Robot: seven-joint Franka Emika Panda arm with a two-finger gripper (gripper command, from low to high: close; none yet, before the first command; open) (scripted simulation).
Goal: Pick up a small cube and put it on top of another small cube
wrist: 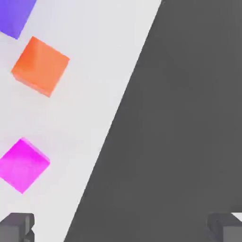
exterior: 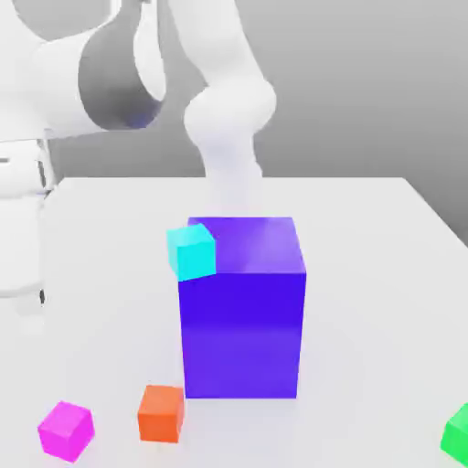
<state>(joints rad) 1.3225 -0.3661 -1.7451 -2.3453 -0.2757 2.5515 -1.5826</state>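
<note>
Two dark fingertips (wrist: 18,226) frame the hand view, spread wide with nothing between them, as the gripper (wrist: 121,227) hangs over the table edge where the white tabletop (wrist: 94,71) meets dark floor. Just inside that edge lies the small magenta-pink cube (wrist: 22,164), resting flat on the table and untouched; the orange cube (wrist: 40,65) sits near it, apart. A corner of the big blue-purple block (wrist: 16,16) shows beyond the orange cube.

From the exterior view, the magenta-pink cube (exterior: 65,430) sits at the table's near edge on the exterior view's left, the orange cube (exterior: 161,413) between it and the blue-purple block (exterior: 243,306). A cyan cube (exterior: 192,250) appears against the block's upper corner. A green cube (exterior: 455,431) lies far to the exterior view's right. The white Panda arm (exterior: 224,110) rises behind the block.
</note>
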